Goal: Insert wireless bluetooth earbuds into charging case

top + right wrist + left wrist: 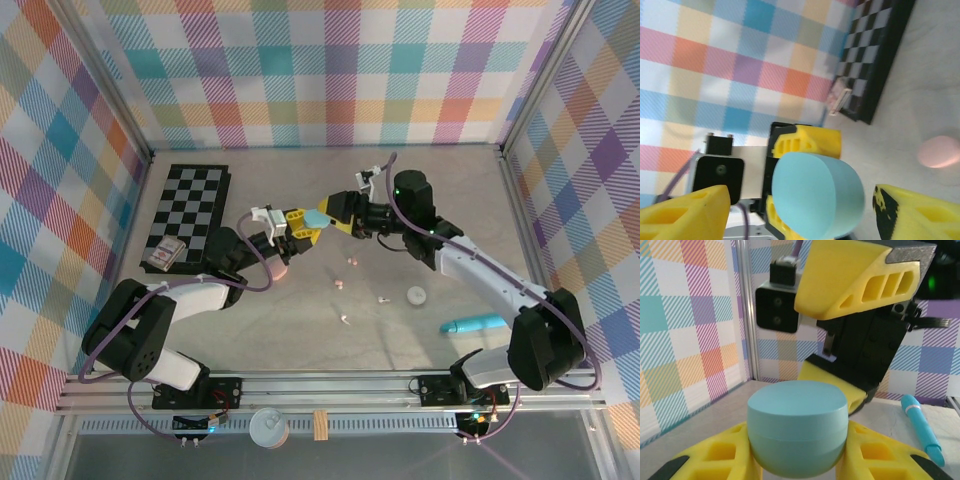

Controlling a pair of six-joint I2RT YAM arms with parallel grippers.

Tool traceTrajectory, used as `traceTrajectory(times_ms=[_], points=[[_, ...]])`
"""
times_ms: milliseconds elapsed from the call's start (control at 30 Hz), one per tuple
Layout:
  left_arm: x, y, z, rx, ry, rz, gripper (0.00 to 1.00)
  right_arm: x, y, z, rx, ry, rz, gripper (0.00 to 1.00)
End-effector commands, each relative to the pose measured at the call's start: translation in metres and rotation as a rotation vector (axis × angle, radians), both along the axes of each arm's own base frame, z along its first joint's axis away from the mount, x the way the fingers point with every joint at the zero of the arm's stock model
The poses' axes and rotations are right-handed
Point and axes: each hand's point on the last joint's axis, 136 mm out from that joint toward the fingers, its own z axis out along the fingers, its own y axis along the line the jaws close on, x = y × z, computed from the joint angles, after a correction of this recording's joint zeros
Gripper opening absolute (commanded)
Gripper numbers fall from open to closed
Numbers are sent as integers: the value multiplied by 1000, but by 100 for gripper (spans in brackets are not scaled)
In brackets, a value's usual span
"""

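My left gripper (308, 228) is shut on a closed light blue charging case (318, 217) and holds it above the table; in the left wrist view the case (797, 432) sits between the yellow fingers (722, 457). My right gripper (334, 213) meets it from the right, open, its fingers (682, 215) standing apart on either side of the case (817, 195) without touching it. Several tiny earbuds lie on the table in front: a pink one (340, 285), another (352, 262), a white one (383, 299).
A pink case (283, 268) lies under the left arm, and a white case (417, 295) lies to the right. A turquoise tube (475, 324) lies near the right arm's base. A chessboard (190, 205) with a small box (165, 255) on it lies at the left.
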Motion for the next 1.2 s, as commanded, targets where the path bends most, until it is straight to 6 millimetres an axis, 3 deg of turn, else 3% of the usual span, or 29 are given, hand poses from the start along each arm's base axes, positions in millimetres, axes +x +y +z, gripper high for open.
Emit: traceTrajectory(times_ms=[0, 200, 400, 700, 933, 1167], points=[[-6, 5, 41, -65, -120, 1, 29, -8, 14, 23, 179, 25, 98, 73], [-3, 4, 42, -60, -130, 13, 29, -1, 22, 21, 280, 132, 124, 65], [1, 2, 39, -49, -138, 18, 29, 4, 24, 9, 301, 204, 115, 43], [4, 4, 29, -20, -131, 46, 30, 3, 22, 3, 239, 171, 97, 22], [5, 8, 21, 9, -122, 83, 54, 6, 18, 0, 185, 129, 68, 20], [6, 14, -4, 79, -68, 139, 85, 29, -8, -41, 39, 144, -52, 22]])
